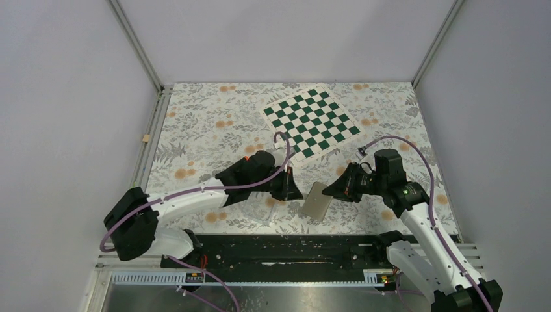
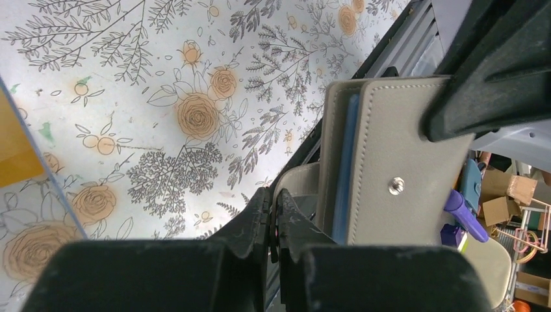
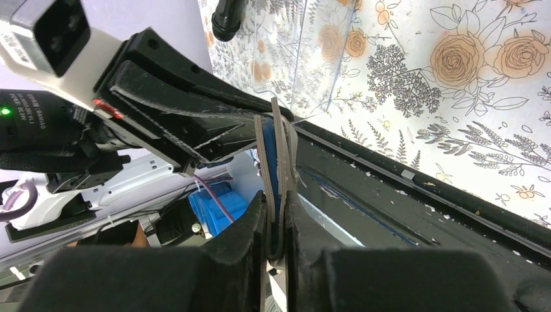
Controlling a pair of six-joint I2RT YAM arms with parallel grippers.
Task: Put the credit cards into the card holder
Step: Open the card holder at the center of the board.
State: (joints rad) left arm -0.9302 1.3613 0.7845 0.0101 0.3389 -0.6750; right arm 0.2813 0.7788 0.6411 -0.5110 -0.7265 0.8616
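The grey card holder (image 1: 316, 201) hangs in the air between my two grippers, near the table's front edge. In the left wrist view it (image 2: 396, 149) shows its outer face with the small stud and a blue lining edge. My left gripper (image 1: 292, 188) (image 2: 275, 205) is shut on a thin flap of it. My right gripper (image 1: 333, 187) (image 3: 276, 218) is shut on the opposite edge, where the holder (image 3: 275, 162) shows edge-on. One orange-yellow credit card (image 2: 12, 146) lies at the far left of the left wrist view, behind a clear tray wall.
A green-and-white chessboard (image 1: 310, 120) lies at the back of the flowered cloth. A clear plastic tray (image 3: 312, 58) stands beside the left gripper. A black rail (image 1: 286, 250) runs along the near table edge.
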